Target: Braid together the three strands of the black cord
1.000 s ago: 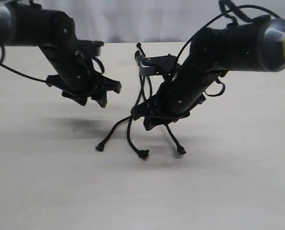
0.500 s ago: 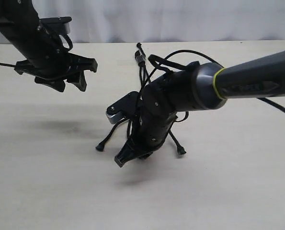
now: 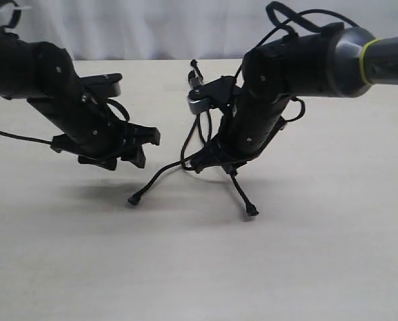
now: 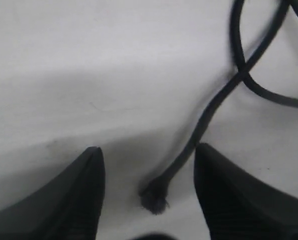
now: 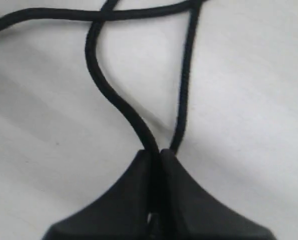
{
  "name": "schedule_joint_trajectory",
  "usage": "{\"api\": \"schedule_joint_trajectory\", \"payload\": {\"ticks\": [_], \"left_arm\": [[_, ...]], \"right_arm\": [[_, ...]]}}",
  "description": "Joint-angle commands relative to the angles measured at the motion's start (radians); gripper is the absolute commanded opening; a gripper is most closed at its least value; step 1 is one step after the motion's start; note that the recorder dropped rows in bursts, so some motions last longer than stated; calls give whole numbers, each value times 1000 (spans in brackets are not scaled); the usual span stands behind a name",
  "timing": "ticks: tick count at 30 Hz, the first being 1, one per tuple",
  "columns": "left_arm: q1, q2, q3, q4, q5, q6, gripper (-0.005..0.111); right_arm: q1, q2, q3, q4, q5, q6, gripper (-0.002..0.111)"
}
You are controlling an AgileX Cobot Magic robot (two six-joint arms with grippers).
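The black cord lies mid-table, its knotted end with the clip (image 3: pixel 196 79) at the far side. My right gripper (image 3: pixel 199 166) (image 5: pixel 156 153) is shut on the middle strand (image 3: pixel 187 143) (image 5: pixel 104 84) and holds it off the table. A second strand (image 5: pixel 185 75) runs just beside the shut fingers. The left strand (image 3: pixel 158 178) lies with its knobby tip (image 3: pixel 136 199) near my left gripper (image 3: pixel 144 148). In the left wrist view that tip (image 4: pixel 154 197) sits on the table between the open fingers (image 4: pixel 83 195), untouched. The right strand (image 3: pixel 243 194) lies free.
Pale bare tabletop (image 3: pixel 319 254) surrounds the cord. The right arm's glossy cables (image 3: pixel 292 20) loop above its wrist. A white curtain (image 3: pixel 158 27) closes the far edge. The left arm's thin cable (image 3: pixel 18 137) trails off to the left.
The right gripper rose from low over the strand tips and swung back right, carrying the middle strand. The left arm came down and right, over the left strand's tip.
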Motion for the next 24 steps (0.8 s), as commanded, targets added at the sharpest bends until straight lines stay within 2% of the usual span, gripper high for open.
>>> {"api": "schedule_joint_trajectory", "payload": {"ticks": [1,5,9,15,21,24], "left_arm": [[-79,32,3,-68,-93,0,44],[-127,78,3,-97,-124,0,33],[-136,97,3,-109,-146,0,32],[-139,136,3,-134,-122,0,30],[-190,151,3,-178,-116,63,0],[-208,151,3,-190,-118,71,0]], "right_arm": [[-58,-5,-2,14,15,-19,4],[-118,0,-2,14,9,-19,4],[-160,35,8,45,33,-34,4],[-168,70,90,99,-3,-84,4],[-168,73,128,210,-8,-161,4],[-168,73,147,282,4,-212,4]]}}
